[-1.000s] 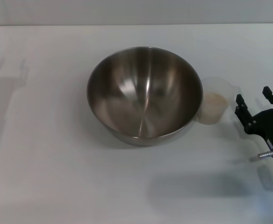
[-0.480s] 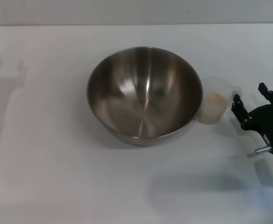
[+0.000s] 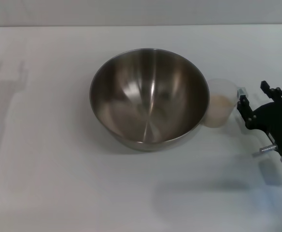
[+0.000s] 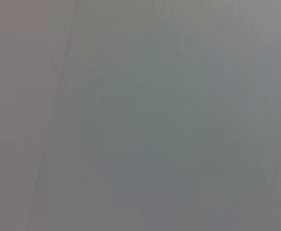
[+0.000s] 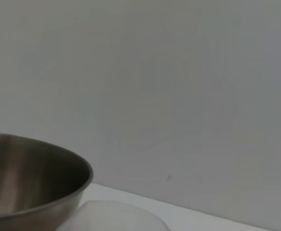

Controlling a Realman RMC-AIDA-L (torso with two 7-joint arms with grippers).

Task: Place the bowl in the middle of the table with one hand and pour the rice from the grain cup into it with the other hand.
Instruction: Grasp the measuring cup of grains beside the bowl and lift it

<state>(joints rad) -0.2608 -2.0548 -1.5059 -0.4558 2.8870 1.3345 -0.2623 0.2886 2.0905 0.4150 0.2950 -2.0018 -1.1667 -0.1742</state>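
— Head view first: where does the large round stainless-steel bowl (image 3: 149,99) sit?

— Upright near the middle of the plain white table (image 3: 49,183), holding nothing.

— And the small translucent plastic grain cup (image 3: 221,108)?

— Touching the bowl's right side, with pale beige rice (image 3: 218,103) inside.

— The black right gripper (image 3: 256,99)?

— Just right of the cup, fingers spread apart, clamped on nothing. The left gripper is out of sight.
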